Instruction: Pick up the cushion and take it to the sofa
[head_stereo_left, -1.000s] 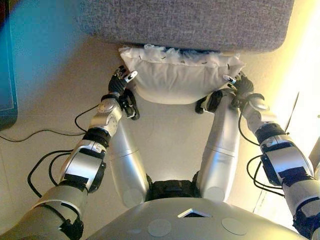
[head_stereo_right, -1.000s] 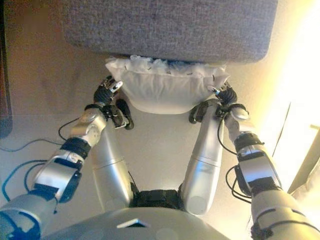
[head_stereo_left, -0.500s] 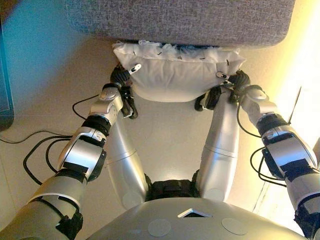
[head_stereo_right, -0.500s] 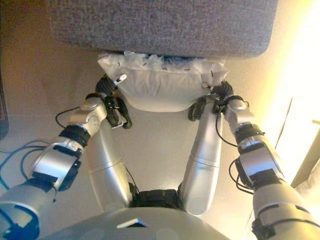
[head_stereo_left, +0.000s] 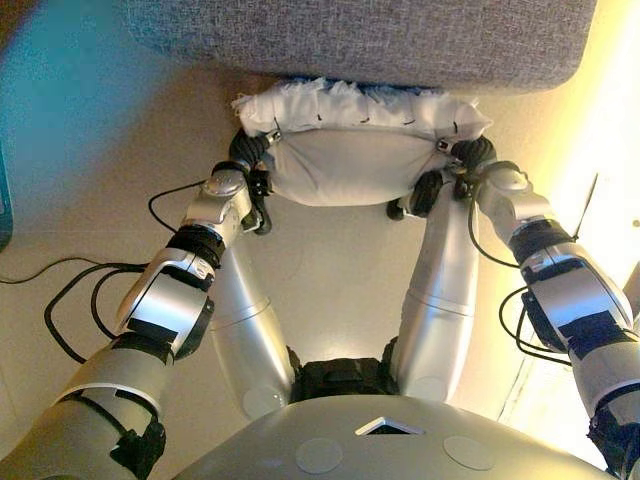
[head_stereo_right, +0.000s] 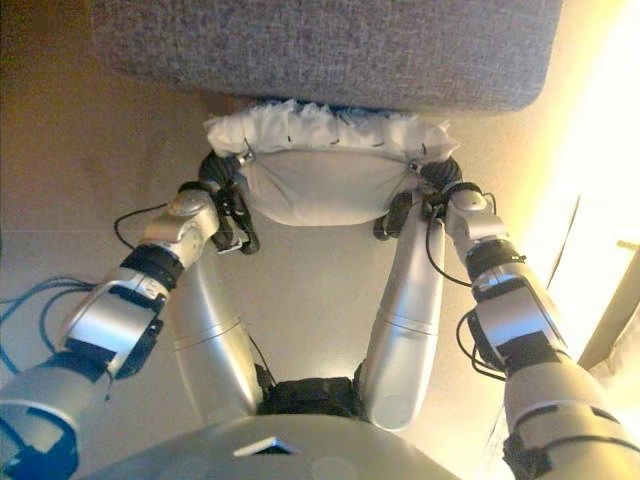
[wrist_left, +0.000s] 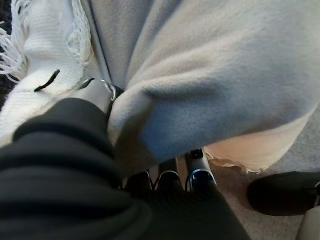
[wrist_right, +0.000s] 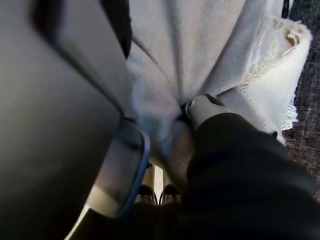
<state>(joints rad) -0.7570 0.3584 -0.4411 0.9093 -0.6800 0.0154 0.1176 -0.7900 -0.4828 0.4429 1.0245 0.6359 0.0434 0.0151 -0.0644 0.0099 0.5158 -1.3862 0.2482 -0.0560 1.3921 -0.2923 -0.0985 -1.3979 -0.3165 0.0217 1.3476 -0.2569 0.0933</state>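
Observation:
A white cushion (head_stereo_left: 345, 160) with a fringed, dark-stitched edge hangs between my two hands, just below the front edge of the grey sofa (head_stereo_left: 360, 40). My left hand (head_stereo_left: 252, 160) grips its left end and my right hand (head_stereo_left: 468, 158) its right end. In the left wrist view the thumb (wrist_left: 97, 92) presses into the cushion cloth (wrist_left: 215, 75) and the fingers (wrist_left: 197, 167) curl under it. In the right wrist view the thumb (wrist_right: 205, 107) pinches the cloth (wrist_right: 180, 55) too. The cushion's fringe (head_stereo_right: 320, 125) touches the sofa's edge.
The sofa's grey seat fills the top of both eye views. A beige floor (head_stereo_left: 110, 150) lies below the cushion. A dark blue object (head_stereo_left: 4, 215) stands at the far left edge. Bright light falls along the right side.
Both hands have dipped slightly and shifted a little at the cushion; its fringed top is still at the sofa's front edge. The hands have closed in under its ends.

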